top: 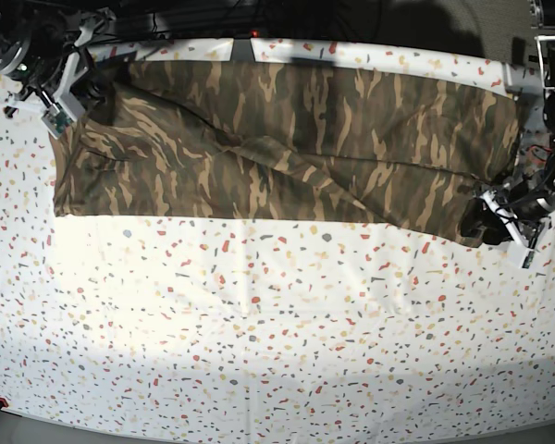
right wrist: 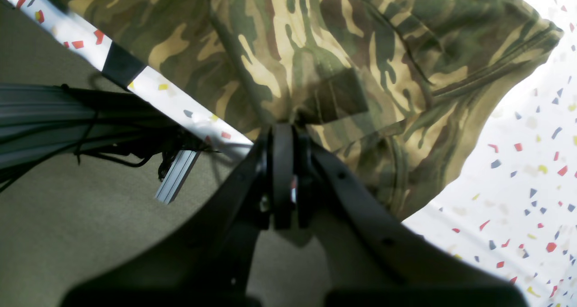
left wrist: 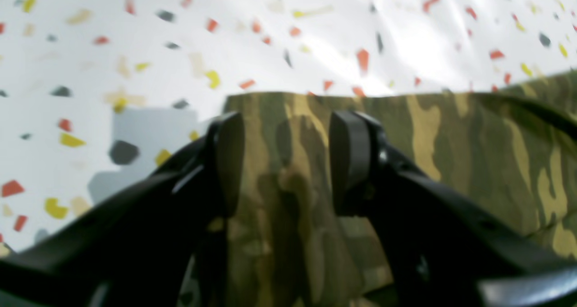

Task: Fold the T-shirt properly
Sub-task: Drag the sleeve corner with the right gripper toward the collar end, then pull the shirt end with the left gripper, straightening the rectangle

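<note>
One T-shirt (top: 287, 148), two grippers: left (left wrist: 286, 162), right (right wrist: 283, 131).

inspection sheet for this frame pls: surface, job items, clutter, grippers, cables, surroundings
Surface: white speckled table cover, lying flat.
Job's things: T-shirt spread as a long band along the far edge.
Clutter: nothing seen.
Grippers: left gripper open, jaws straddling the shirt's corner; right gripper shut on the T-shirt's edge at the table's edge.
Cables: black cables beside the table near the right arm.
Surroundings: grey-green carpet floor.
</note>
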